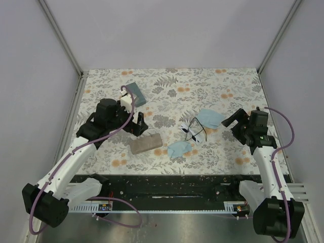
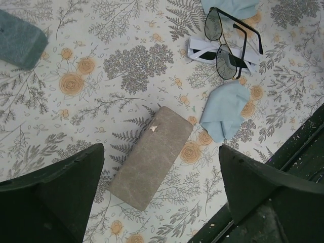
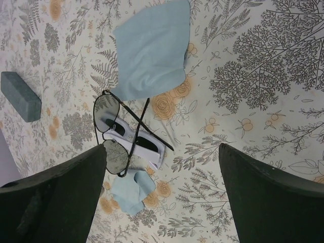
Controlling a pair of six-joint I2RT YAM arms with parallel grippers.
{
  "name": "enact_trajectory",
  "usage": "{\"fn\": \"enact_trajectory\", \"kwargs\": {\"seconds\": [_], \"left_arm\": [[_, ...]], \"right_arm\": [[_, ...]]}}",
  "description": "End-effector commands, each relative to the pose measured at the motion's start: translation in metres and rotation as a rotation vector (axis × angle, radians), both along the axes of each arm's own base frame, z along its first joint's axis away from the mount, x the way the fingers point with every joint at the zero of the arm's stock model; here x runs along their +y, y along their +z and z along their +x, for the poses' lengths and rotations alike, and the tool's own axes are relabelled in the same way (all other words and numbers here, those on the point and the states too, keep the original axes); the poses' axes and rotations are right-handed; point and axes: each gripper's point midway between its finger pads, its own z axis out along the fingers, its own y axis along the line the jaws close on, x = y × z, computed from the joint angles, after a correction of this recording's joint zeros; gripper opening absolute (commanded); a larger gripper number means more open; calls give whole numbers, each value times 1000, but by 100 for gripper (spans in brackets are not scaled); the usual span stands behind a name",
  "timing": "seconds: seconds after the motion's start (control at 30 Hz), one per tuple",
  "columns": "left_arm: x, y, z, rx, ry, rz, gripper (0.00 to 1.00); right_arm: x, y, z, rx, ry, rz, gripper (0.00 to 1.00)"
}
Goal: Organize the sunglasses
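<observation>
Wide-spread left fingers (image 2: 55,192) fill the bottom corners of the left wrist view with nothing between them. The left gripper (image 2: 160,152) hangs over a tan case (image 2: 152,157), which lies closed on the floral table (image 2: 101,76). The right fingers (image 3: 273,197) are parted just as far and are just as bare. The right gripper (image 3: 162,149) hovers above bare tabletop beside the sunglasses (image 3: 119,134).

Further out, the sunglasses lie mid-table between the two arms. They rest on top of a white pair (image 3: 134,139), with their slim black arms crossing it. A big cloth (image 3: 152,48) touches them on one side, and a small cloth (image 3: 131,190) lies just beside the white pair on the other. A blue case (image 3: 20,96) sits well apart, toward the far left of the table.

The stack looks like the main hazard. A grasp that closes low would likely take the white frame along with the black one, or hook one arm under the other and drag both. The thin wire frame gives the pads little to bite on, so it could slip or twist. A pinch on a lens might smear it or pop it out. The big cloth's edge may come up too if the fingers close near it. The tan case appears closed, so the glasses may have nowhere to go until it is opened.
</observation>
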Motion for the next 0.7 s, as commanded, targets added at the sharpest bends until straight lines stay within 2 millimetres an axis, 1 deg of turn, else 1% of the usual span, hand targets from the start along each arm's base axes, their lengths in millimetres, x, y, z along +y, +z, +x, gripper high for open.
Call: {"fn": "enact_trajectory", "kwargs": {"seconds": [0.0,0.07,0.1,0.2,0.27,0.3,0.33,0.37,0.5,0.53,0.6,0.67], "left_arm": [[-9,24,8,-135,-117,22,99],[-9,15,13,-146,-149,66,99],[-8,6,18,-130,-147,95,99],[-8,-13,31,-85,-153,156,99],[-14,-24,36,-54,-173,178,99],[-17,-30,38,-39,-185,192,99],[-19,-33,40,-31,-187,205,99],[-20,-36,43,-21,-179,217,99],[-28,-50,49,45,-206,271,99],[-28,-55,52,55,-209,300,99],[-32,-60,57,63,-213,358,99],[-37,-68,55,87,-245,395,99]], "right_arm": [[1,41,14,-160,44,-43,100],[-1,46,13,-180,43,-59,99],[0,49,13,-193,55,-64,99],[7,53,11,-222,97,-55,99],[15,53,10,-246,150,-39,99],[24,55,8,-264,209,-19,100],[31,56,8,-277,244,-5,100],[33,56,7,-281,254,3,99],[29,48,8,-265,243,-15,100],[29,49,9,-269,243,-14,99],[33,47,9,-272,261,3,99],[37,50,9,-287,287,16,99]]}}
